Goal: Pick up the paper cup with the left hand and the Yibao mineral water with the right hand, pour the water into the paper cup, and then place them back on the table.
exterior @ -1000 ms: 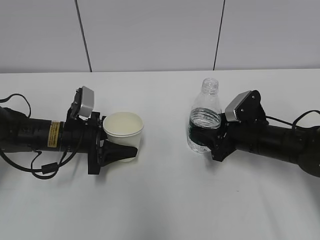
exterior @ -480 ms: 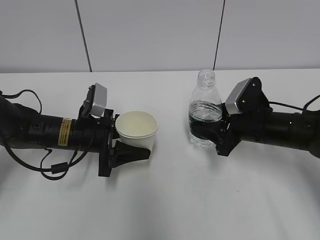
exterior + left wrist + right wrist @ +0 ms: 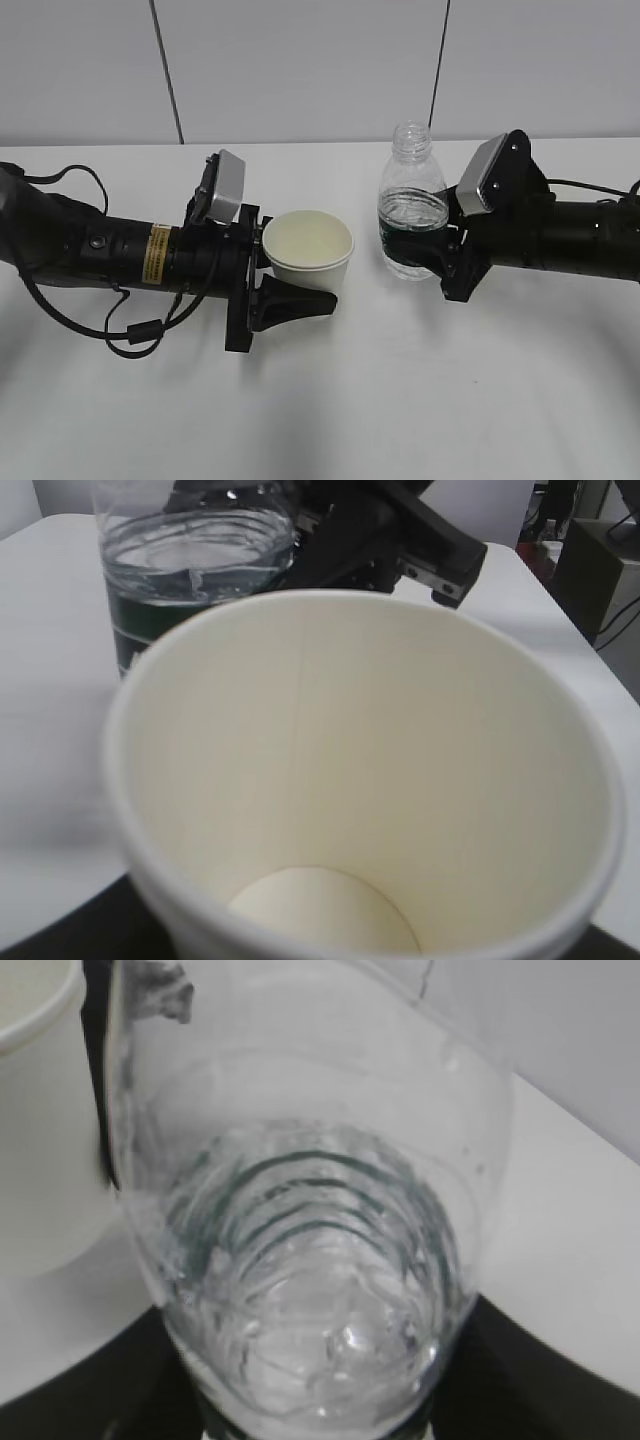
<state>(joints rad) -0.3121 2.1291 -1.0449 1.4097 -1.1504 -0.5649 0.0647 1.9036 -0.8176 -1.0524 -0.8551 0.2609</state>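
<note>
Spillage is the main risk: the cup (image 3: 310,252) sits gripped in the left hand (image 3: 296,290), dry and empty inside, while the right hand (image 3: 432,258) is clamped round the label band of the bottle (image 3: 411,212), both seemingly carried just above the bench (image 3: 400,400) and near each other but apart. The bottle stands upright, capless, about half full. A tilt begun before its neck is over the rim would send water onto the bench or the left hand. Thin paper squeezed harder could buckle, and the ribbed plastic might slip or turn in the jaws mid-pour. Rim and bottle could also knock together.
</note>
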